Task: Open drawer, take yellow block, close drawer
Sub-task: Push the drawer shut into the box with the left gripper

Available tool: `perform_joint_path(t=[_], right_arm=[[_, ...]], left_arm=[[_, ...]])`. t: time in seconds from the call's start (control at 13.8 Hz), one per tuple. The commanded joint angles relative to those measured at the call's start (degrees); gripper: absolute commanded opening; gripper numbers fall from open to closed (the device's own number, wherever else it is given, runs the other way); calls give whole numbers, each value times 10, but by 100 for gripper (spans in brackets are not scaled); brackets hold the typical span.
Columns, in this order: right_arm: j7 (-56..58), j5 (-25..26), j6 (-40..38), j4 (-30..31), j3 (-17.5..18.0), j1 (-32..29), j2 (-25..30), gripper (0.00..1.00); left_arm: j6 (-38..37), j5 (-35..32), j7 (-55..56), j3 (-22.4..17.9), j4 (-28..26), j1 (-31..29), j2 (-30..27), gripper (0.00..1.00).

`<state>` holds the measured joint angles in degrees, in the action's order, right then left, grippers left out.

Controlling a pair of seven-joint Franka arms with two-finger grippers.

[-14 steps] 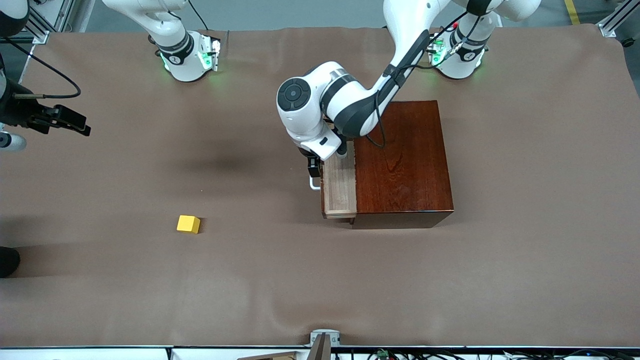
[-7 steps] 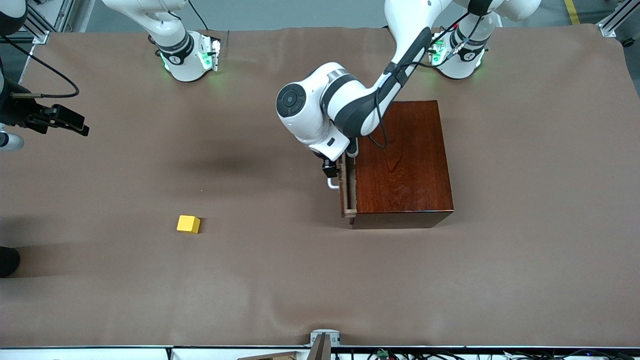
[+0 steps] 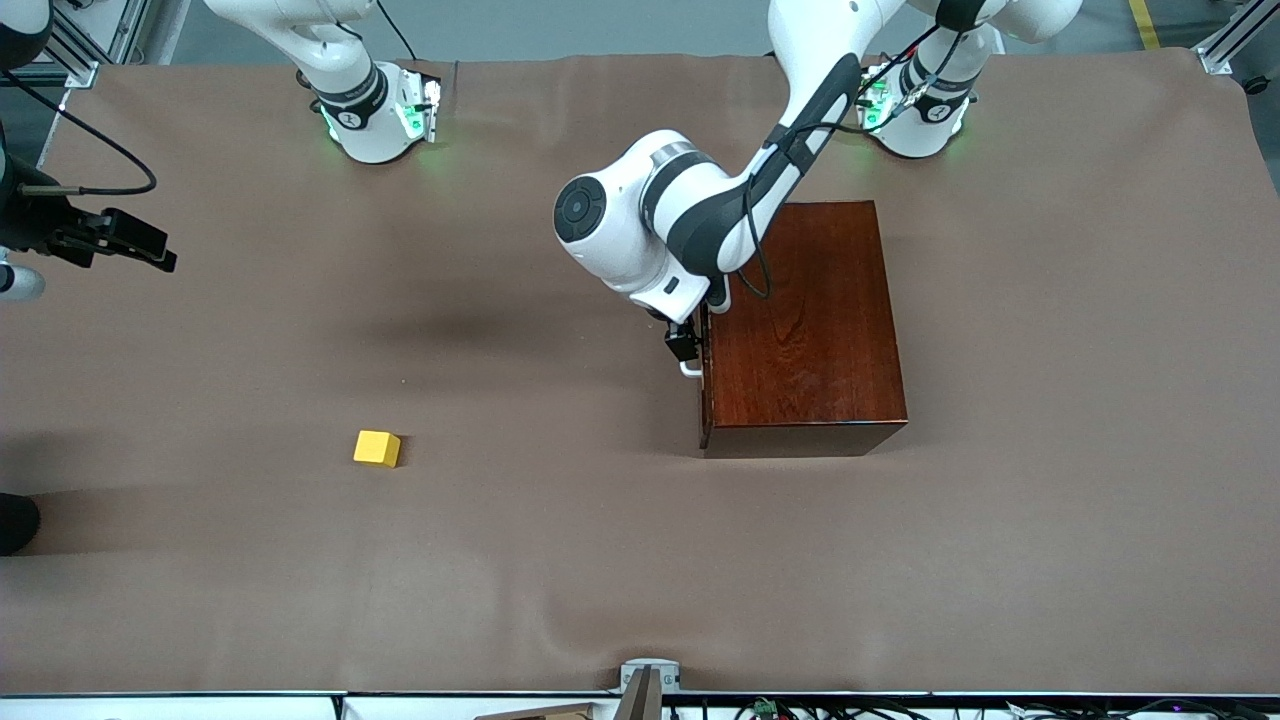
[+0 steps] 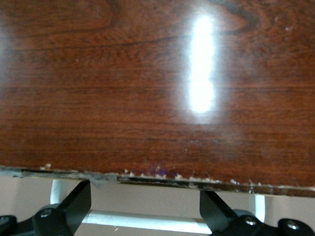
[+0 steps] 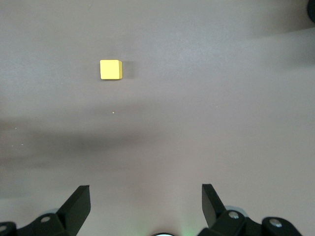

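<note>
The drawer (image 3: 704, 392) is pushed fully into the dark reddish-brown wooden box (image 3: 806, 325), and only its white handle (image 3: 688, 368) sticks out. My left gripper (image 3: 684, 346) is at the handle, open, with the white bar (image 4: 147, 221) lying between its fingers (image 4: 78, 196) and not gripped. The box's glossy top (image 4: 157, 83) fills the left wrist view. The yellow block (image 3: 377, 448) sits on the table toward the right arm's end, nearer the front camera than the box. My right gripper (image 3: 160, 250) waits open and empty high over the table; the block (image 5: 110, 69) shows in its wrist view.
A brown cloth (image 3: 560, 540) covers the table. A small camera mount (image 3: 648, 678) sits at the table's front edge. A dark object (image 3: 15, 520) shows at the right arm's end of the table.
The drawer slid from part open to fully shut, with my left gripper moving along at its handle toward the box. The block and the right arm have not moved.
</note>
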<state>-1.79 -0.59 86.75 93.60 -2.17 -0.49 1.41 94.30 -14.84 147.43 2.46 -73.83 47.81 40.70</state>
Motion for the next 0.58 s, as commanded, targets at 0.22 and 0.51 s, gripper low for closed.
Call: perform_joint_path(t=[0.22,0.51], right_arm=[[6,5,-8,-10,3,-7,-1,100],[6,5,-8,-10,3,-7,-1,100]], left_arm=[[-25,-41,13,3,1,2,-4,100],[-10,-37,8,9,18,-1,-32,100]])
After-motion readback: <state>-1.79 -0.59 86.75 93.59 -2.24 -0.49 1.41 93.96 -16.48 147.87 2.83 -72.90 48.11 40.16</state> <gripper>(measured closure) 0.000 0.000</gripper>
